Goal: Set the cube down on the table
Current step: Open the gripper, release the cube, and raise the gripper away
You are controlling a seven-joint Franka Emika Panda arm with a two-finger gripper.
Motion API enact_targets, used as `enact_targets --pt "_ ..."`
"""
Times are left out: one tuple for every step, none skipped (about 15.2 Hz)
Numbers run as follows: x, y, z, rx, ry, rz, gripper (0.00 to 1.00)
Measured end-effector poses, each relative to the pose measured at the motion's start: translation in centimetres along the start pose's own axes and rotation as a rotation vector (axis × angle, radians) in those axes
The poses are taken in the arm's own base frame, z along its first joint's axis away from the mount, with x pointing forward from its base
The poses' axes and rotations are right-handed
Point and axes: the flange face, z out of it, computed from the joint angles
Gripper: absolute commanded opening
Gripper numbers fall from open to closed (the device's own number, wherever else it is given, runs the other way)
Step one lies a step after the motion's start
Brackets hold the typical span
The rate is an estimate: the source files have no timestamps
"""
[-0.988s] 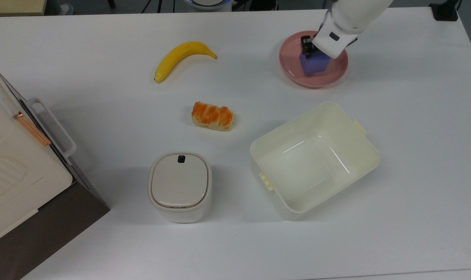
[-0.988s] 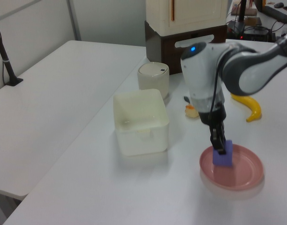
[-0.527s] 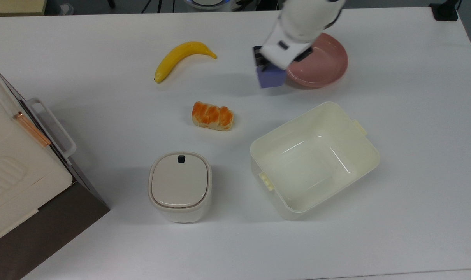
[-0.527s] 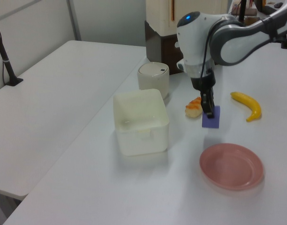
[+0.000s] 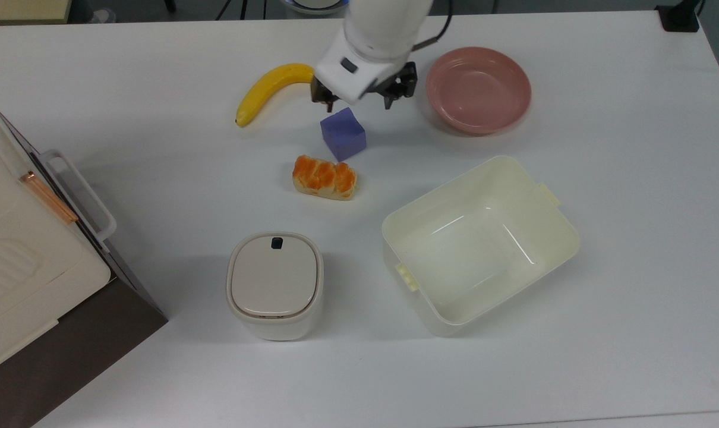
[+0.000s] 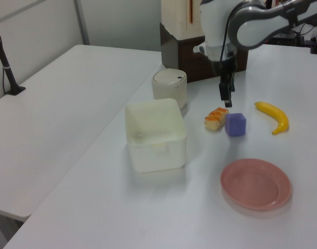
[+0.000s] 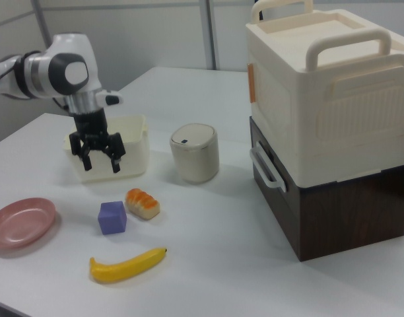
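1. Top view: small matte blue-purple cube [image 5: 343,134] seen resting flat on the large plain white bench [image 5: 633,178], just above the glazed orange bread roll [image 5: 324,177] and apart from it, between the yellow banana [image 5: 274,89] and the round pink plate [image 5: 478,89].
2. Right view: same cube [image 7: 112,217] found sitting square on the bench [image 7: 208,264], just beside the roll [image 7: 142,203], with the banana [image 7: 128,265] nearer the camera.
3. Jaws of the white arm's black gripper [image 5: 362,100] spread wide, holding nothing, poised above the cube and clear of it; same spread plain in the right view [image 7: 96,153].
4. Judged from this: placing done, cube released on the bench; only withdrawal of the arm left, if anything.
5. Containers:
   - Pink plate seen bare in the left view [image 6: 256,183].
   - Cream rectangular plastic tub [image 5: 480,244], open-topped, nothing inside.
   - Small rounded cream canister [image 5: 274,284], lid shut; contents hidden.
   - Large cream lidded case [image 7: 327,86], stacked on a dark wood-look box [image 7: 340,205]; both closed, contents hidden.
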Motion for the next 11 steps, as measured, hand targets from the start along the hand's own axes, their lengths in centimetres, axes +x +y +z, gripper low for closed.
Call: enact_targets --pt "-0.2 0.9 -1.0 0.003 0.019 0.014 1.0" --pt "-0.4 1.9 -2.2 0.007 0.04 0.029 1.0" --pt "-0.7 2.9 -3.4 0.012 0.064 0.046 1.0" --pt "-1.1 4.0 -4.6 0.015 0.086 0.063 1.0" --pt "-1.6 5.2 -5.9 0.019 0.106 0.081 1.0" --pt "-2.1 6.4 -7.2 0.023 0.126 0.103 1.0" --pt "-2.7 7.8 -8.5 0.027 0.144 0.125 1.0" --pt "-3.4 9.1 -9.7 0.03 0.165 0.147 1.0" --pt "-4.0 10.2 -10.7 0.033 0.184 0.167 1.0" --pt "-4.6 11.1 -11.5 0.036 0.2 0.181 1.0" --pt "-5.1 11.6 -12.1 0.037 0.211 0.19 1.0"
